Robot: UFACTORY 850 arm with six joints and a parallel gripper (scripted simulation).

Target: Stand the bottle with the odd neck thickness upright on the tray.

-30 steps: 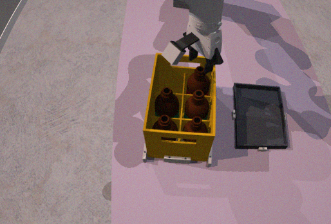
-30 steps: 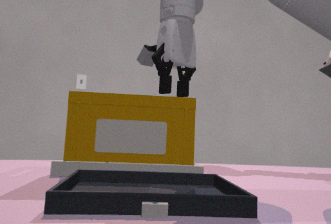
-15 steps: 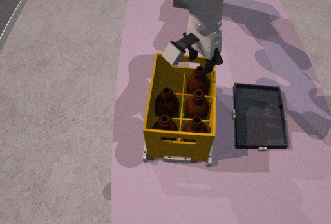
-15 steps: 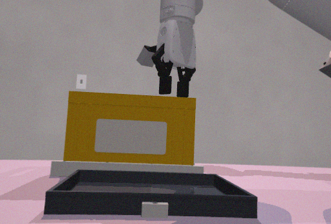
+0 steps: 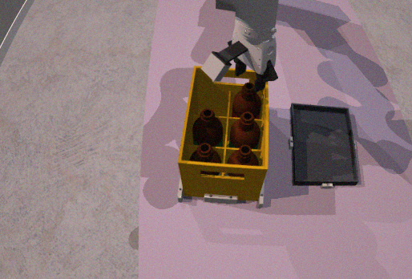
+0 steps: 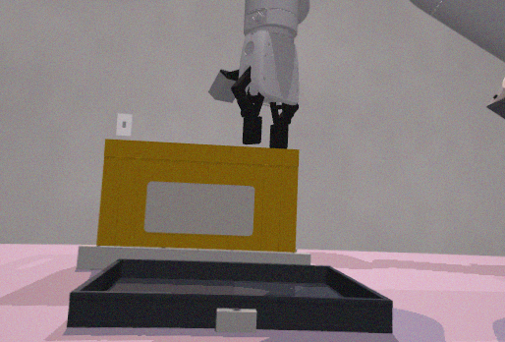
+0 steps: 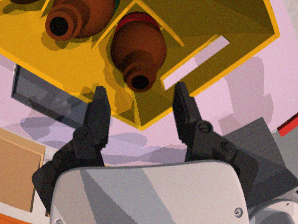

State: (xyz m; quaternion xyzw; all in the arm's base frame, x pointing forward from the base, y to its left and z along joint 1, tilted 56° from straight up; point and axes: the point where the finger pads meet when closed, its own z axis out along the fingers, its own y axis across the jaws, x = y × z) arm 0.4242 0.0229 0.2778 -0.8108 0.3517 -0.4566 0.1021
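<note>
Apparently the task is sitting near its start: five brown glass-like bottles with narrow necks are standing in the yellow slatted-handle crate (image 5: 223, 183) (image 6: 123, 199) (image 7: 65, 82), and the shallow black rectangular tray (image 5: 325, 183) (image 6: 147, 313) (image 7: 19, 90) beside it is holding none of them. One compartment of the crate, at the far left corner, is standing vacant. The black two-fingered tool (image 5: 249, 74) (image 6: 265, 145) (image 7: 140, 96) is hanging at the rim by the far bottle (image 5: 246, 103) (image 7: 139, 47), the one sharing that end of the crate with the vacant compartment; its fingers are standing fairly wide apart with nothing between them, and in the wrist view the bottle's mouth is lying ahead, roughly centred between the fingertips. Which bottle is having the odd neck, the pictures are not telling; the differences are too small to judge by eye, so gauging necks by closing on them is probably the step beginning here. Still remaining are finding the odd one, lifting it out, standing it upright on the tray, leaving the other four in the crate, and drawing the arm free. Crate and tray are both lying level on the pink worktop (image 5: 240, 254) (image 6: 442, 287) (image 7: 240, 90).
</note>
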